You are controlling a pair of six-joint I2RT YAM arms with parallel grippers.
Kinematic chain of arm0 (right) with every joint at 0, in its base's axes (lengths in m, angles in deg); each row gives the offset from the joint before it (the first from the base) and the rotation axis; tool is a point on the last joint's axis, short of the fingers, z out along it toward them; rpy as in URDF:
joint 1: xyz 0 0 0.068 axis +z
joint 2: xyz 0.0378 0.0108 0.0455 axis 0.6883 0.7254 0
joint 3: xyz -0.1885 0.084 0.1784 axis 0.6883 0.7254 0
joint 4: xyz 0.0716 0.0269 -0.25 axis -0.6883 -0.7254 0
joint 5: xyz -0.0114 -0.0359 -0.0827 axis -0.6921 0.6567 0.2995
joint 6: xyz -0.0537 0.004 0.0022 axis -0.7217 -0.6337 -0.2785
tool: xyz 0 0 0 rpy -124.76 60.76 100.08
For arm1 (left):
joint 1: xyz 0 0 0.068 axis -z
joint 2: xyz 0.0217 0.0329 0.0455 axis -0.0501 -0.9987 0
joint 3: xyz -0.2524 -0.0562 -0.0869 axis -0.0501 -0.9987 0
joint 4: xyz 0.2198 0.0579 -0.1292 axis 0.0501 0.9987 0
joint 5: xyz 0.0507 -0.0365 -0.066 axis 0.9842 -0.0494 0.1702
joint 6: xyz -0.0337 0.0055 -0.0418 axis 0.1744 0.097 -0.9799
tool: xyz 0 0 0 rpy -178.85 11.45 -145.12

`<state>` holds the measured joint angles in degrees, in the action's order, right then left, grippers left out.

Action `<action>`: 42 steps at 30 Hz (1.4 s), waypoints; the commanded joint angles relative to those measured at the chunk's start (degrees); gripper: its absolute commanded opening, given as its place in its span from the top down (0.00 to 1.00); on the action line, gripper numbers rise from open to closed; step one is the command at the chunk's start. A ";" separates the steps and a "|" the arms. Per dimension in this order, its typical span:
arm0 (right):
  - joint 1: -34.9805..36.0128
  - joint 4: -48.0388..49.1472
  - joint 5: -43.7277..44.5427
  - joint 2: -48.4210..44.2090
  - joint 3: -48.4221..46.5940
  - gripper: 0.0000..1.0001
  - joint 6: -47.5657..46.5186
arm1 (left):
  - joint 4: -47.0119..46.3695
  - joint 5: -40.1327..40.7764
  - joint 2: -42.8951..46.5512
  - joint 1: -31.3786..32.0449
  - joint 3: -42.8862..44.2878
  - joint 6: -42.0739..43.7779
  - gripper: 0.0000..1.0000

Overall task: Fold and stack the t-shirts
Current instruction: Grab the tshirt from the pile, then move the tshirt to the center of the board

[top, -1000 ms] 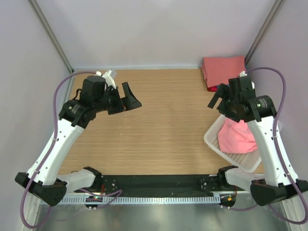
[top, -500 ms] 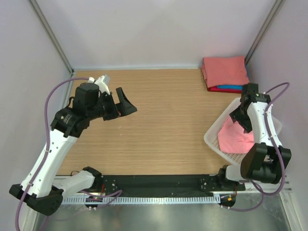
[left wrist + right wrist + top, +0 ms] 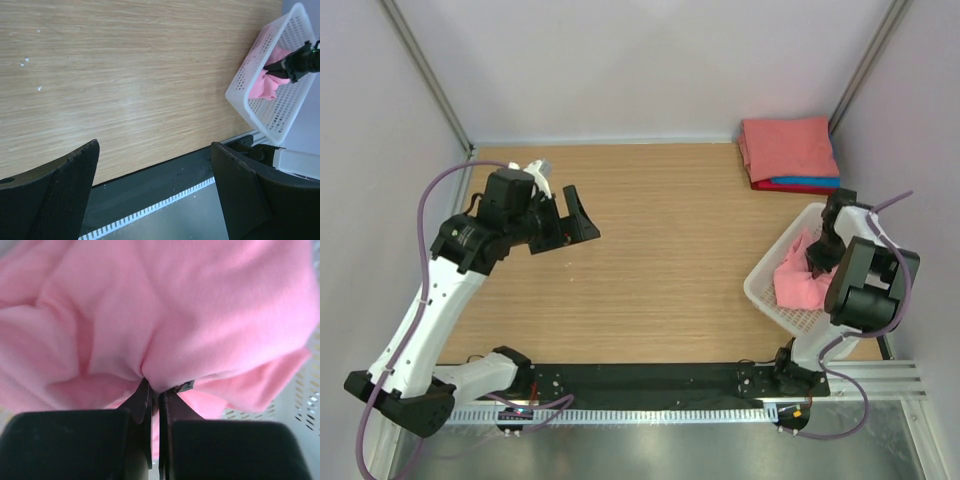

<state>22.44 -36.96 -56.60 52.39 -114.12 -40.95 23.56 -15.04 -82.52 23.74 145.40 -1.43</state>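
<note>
A crumpled pink t-shirt (image 3: 797,282) lies in the white mesh basket (image 3: 770,298) at the right edge of the table. My right gripper (image 3: 817,262) reaches down into the basket and is shut on a fold of that pink t-shirt (image 3: 165,330), the cloth pinched between the fingertips (image 3: 145,392). A stack of folded t-shirts (image 3: 787,150), salmon on top with blue and red beneath, sits in the far right corner. My left gripper (image 3: 576,214) hovers open over the left half of the table with nothing between its fingers (image 3: 65,195).
In the left wrist view the basket (image 3: 260,95) shows at the upper right with the right gripper (image 3: 295,62) inside it. A black strip and metal rail (image 3: 650,385) run along the near edge. Grey walls enclose the table on three sides.
My right arm swung down into the basket and its gripper shut on the pink t-shirt. The left arm shifted slightly, still open.
</note>
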 commanded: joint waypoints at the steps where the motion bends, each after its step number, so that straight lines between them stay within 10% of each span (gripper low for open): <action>1: -0.03 -7.62 3.96 -2.18 -11.52 0.99 -2.18 | 1.80 1.50 0.20 0.19 2.57 0.67 0.09; 6: 3.90 -15.74 -6.54 -9.03 -40.62 0.99 -1.92 | -1.19 3.08 2.13 0.11 0.38 -2.58 0.11; 10: 9.08 4.26 -35.95 -16.67 -42.42 0.99 7.38 | -3.39 2.91 2.75 0.02 -1.12 -5.92 0.12; 13: 20.73 17.65 -41.81 -20.72 -38.46 0.98 13.11 | -4.00 2.03 3.28 0.02 -1.38 -7.33 0.12; 20: 42.75 14.24 -38.41 -19.94 -28.02 0.88 11.70 | -1.46 5.80 6.53 -1.65 -2.43 -8.65 0.11; 26: 46.46 10.21 -30.51 -17.15 -12.17 0.51 8.20 | 0.65 5.63 9.17 -4.37 -9.90 -10.76 0.12; 30: 46.46 -5.33 -19.42 -6.00 -20.77 0.41 -0.14 | -0.65 5.19 7.68 -4.64 -13.50 -10.85 0.13; 42: 47.77 -3.96 -20.73 22.33 -41.37 0.46 -15.36 | -9.88 0.55 -19.53 -6.04 -4.90 -7.95 0.15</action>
<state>69.01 -38.97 -76.05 73.61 -154.58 -51.90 19.21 -11.78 -95.83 18.78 137.31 -11.49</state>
